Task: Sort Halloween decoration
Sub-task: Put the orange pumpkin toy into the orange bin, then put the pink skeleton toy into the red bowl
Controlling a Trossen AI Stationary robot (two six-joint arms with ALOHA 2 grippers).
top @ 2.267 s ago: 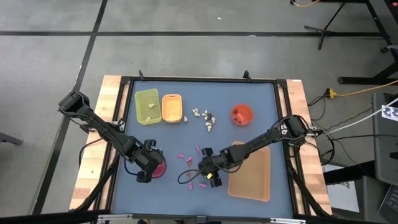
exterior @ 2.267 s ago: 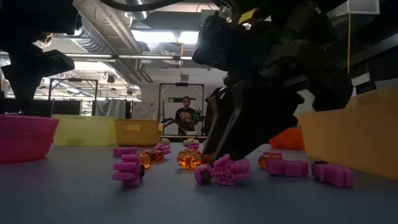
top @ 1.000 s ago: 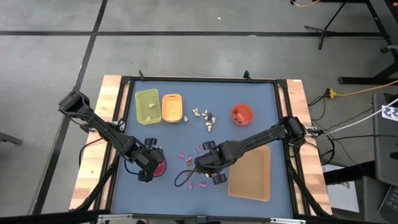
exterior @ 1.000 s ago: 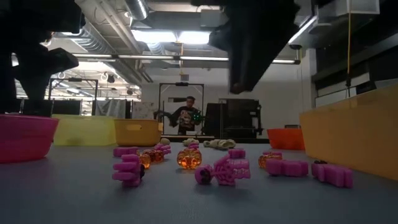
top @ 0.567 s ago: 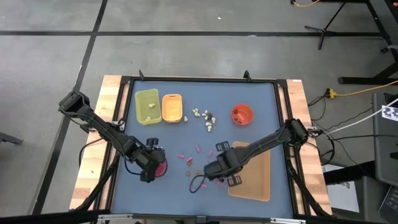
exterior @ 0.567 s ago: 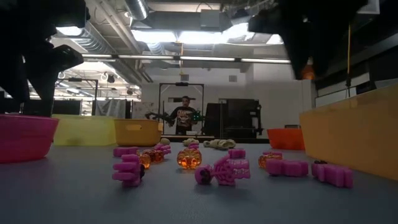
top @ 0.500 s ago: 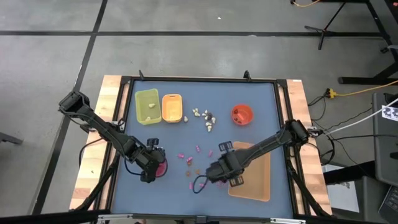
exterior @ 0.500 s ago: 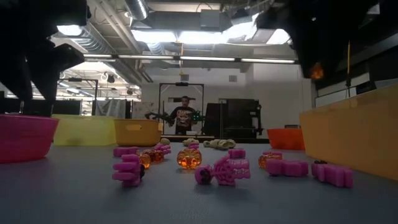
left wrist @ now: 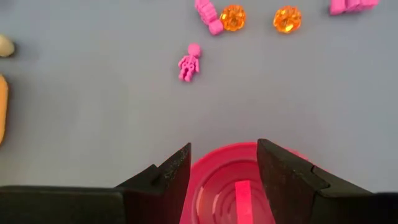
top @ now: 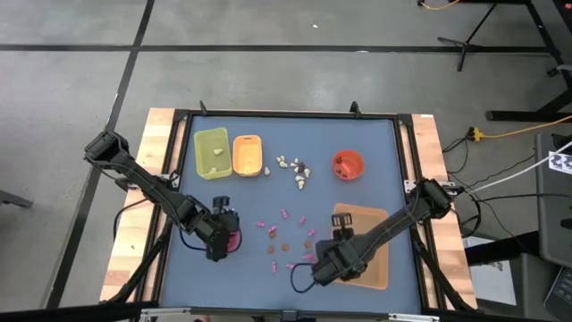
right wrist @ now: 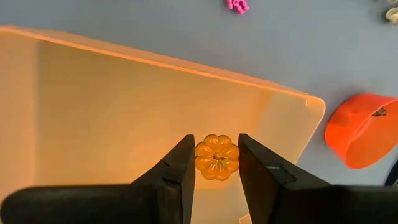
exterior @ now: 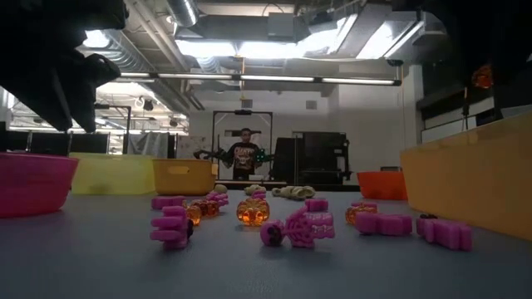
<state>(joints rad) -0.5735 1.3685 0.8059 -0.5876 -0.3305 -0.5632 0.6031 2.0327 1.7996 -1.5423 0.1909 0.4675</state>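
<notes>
Right gripper (right wrist: pixel 216 158) shifted off mat's trinket cluster to over tan tray (right wrist: pixel 112 112), clear of the pink pieces; pinching orange pumpkin (right wrist: pixel 216 157) between fingers, above tray floor

Left gripper (left wrist: pixel 222 165) part open over pink bowl (left wrist: pixel 233 186), pink piece inside

Loose trinkets on mat: pink skeleton (left wrist: pixel 188 61), four orange pumpkins, more pink; cream cluster (top: pixel 295 168) near orange bowl (top: pixel 348 165)

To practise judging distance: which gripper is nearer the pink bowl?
Left. The left gripper hovers, open, directly over the pink bowl; the right gripper holds a pumpkin trinket above the tan tray.
</notes>
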